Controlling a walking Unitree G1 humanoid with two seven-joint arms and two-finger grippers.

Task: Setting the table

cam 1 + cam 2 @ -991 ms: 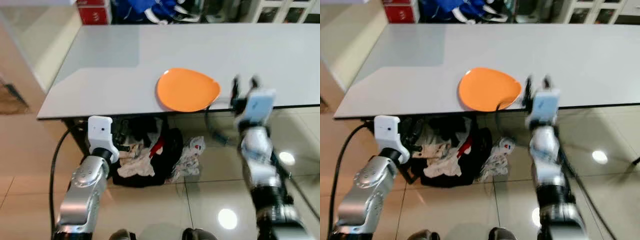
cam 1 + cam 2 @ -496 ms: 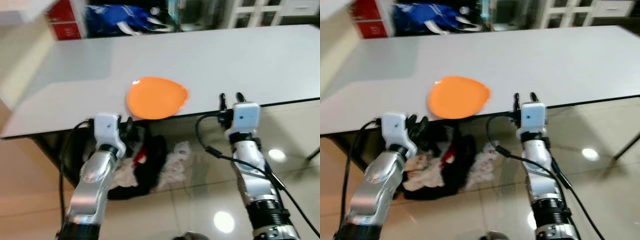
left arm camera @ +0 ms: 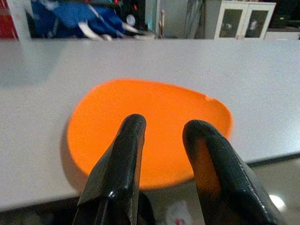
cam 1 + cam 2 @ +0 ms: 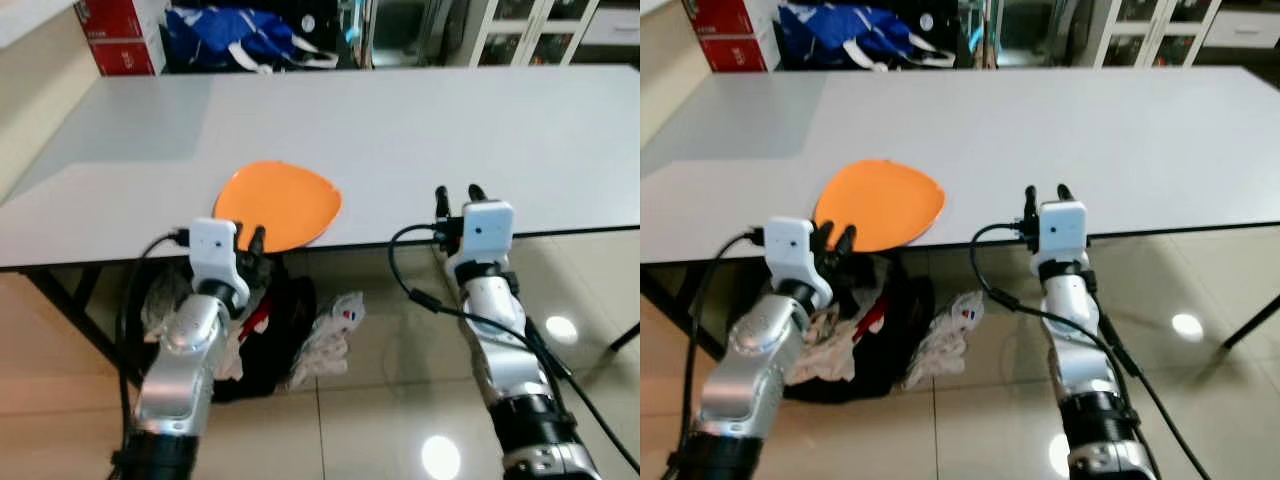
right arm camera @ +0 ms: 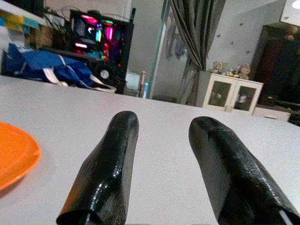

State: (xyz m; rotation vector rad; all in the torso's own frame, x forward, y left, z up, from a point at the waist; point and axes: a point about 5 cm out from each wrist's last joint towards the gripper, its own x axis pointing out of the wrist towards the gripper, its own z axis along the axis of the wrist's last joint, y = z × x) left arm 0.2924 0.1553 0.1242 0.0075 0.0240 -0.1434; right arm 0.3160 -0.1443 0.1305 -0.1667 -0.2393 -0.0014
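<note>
Since 1 s ago our left gripper has risen to the grey surface edge, fingers open, empty, aimed at the flat orange plate overhanging it. Right gripper open, empty, well apart. Likely plate pickup next.

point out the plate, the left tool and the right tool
plate (image 4: 285,200), left eye view, bare middle of its orange face
left tool (image 3: 161,157), left wrist view, midway between its tips
right tool (image 5: 164,161), right wrist view, midway between its tips

Clothes heap under table
</note>
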